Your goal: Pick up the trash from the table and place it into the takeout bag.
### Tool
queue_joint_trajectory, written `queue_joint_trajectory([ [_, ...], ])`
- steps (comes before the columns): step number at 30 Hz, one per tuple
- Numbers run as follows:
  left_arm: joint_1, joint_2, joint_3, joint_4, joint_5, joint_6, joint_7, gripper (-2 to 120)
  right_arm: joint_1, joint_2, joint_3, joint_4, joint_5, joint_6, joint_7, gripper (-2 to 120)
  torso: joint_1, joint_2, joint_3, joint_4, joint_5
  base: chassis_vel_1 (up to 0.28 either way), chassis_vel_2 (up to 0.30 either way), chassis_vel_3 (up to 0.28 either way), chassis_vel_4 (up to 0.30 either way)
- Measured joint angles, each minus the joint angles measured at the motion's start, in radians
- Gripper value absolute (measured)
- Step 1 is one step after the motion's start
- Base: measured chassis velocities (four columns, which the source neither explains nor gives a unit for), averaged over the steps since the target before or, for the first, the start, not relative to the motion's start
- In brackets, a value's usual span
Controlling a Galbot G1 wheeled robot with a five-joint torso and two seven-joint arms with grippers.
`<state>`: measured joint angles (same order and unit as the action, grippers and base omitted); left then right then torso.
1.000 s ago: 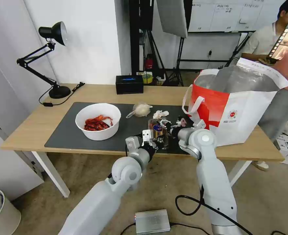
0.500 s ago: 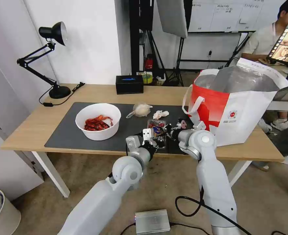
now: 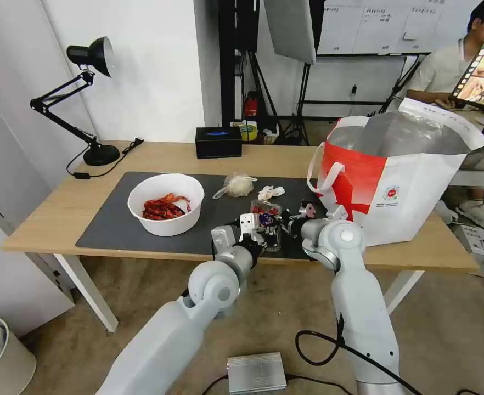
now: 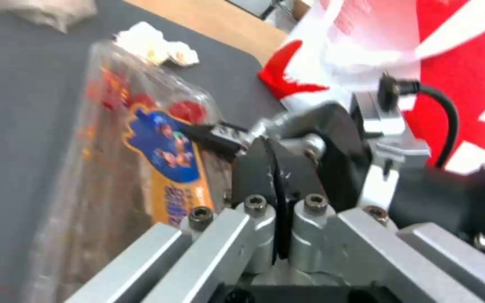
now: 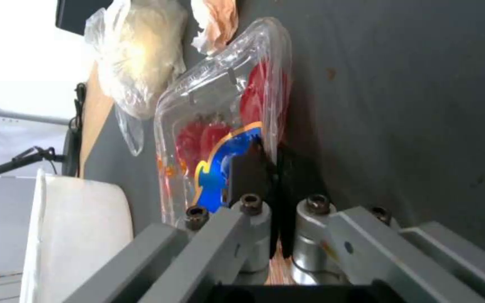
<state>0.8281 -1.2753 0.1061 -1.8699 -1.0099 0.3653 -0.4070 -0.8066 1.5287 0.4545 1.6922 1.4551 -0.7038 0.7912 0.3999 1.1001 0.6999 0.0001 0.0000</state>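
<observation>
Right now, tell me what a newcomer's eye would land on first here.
The right gripper, with the left gripper shut beside it, is pinched on the clear plastic tray at the near middle of the dark grey mat. To its right stands the big white-and-red takeout bag, foil mouth open. On the left of the mat sits the white bowl of red scraps.

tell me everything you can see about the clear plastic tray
The clear hinged plastic tray is thin and glossy, with rounded corners, red bits inside and a blue-and-orange label. It lies flat on the dark grey mat, near the crumpled tissue. The right tool is shut on its edge; the left tool is shut beside it.
</observation>
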Motion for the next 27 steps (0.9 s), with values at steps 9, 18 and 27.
queue_joint_trajectory([
  [9, 0.031, 0.055, -0.091, -0.036, 0.008, 0.0, 0.025, 0, 0.003, 0.009, 0.002, -0.002, -0.005, 0.001, -0.006, 0, 0.0, 0.0, 0.0, -0.0005, -0.0001, 0.0, 0.0, 0.0, 0.0],
  [18, 0.09, 0.081, -0.141, -0.07, 0.021, -0.001, 0.037, 0, 0.009, 0.009, 0.005, -0.001, -0.007, 0.003, -0.022, 0, 0.0, 0.0, 0.0, -0.0002, 0.0, 0.0, 0.0, 0.0, 0.0],
  [27, 0.175, 0.102, -0.188, -0.121, 0.071, 0.0, 0.064, 15, 0.004, -0.007, 0.013, 0.049, -0.008, 0.022, -0.066, 0, 0.0, 0.0, 0.0, -0.0001, 0.0, 0.0, 0.0, 0.0, 0.0],
])
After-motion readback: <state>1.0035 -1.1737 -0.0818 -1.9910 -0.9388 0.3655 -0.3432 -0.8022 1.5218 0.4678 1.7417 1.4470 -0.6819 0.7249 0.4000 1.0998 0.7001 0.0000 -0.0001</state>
